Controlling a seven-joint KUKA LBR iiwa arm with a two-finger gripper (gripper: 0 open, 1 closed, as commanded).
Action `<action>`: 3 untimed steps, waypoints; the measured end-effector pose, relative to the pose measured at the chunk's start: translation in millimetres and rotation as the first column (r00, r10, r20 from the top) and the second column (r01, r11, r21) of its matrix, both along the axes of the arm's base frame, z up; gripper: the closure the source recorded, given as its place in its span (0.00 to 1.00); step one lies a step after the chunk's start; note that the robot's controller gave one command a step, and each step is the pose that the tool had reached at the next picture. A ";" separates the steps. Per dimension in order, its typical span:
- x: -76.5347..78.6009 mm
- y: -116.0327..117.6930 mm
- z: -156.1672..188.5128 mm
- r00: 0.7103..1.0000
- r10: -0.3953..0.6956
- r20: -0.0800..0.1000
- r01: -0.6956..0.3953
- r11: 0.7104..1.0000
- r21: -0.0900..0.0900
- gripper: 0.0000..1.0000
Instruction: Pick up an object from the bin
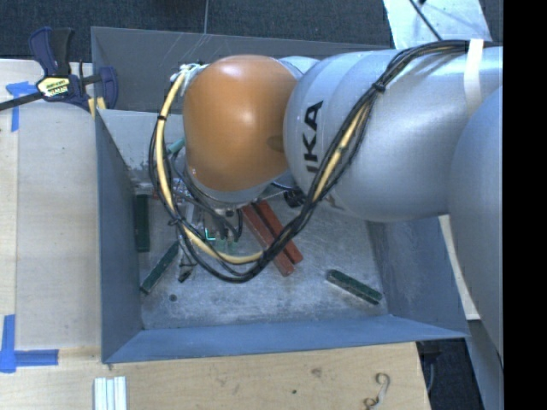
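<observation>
Red-brown bars (278,236) lay slanted mid-bin (115,229) beside my end effector (208,236), which hung low, prob. for a pick; grip state: couldn't tell.

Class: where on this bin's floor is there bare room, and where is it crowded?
Bare floor runs along the near wall, between the slanted green bar and the right green bar. Crowded under the arm, around the reddish bars.
</observation>
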State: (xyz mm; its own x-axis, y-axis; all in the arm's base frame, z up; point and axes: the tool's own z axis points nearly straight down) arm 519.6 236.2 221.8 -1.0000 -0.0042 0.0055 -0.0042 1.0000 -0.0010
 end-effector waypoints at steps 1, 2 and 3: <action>28.9 7.9 -152.7 0.900 0.436 0.008 -0.436 0.900 0.002 0.00; 22.5 -5.8 -120.1 0.928 0.371 0.009 -0.371 0.928 0.001 0.00; 16.9 -8.4 -121.5 0.833 0.553 0.004 -0.553 0.833 0.001 0.00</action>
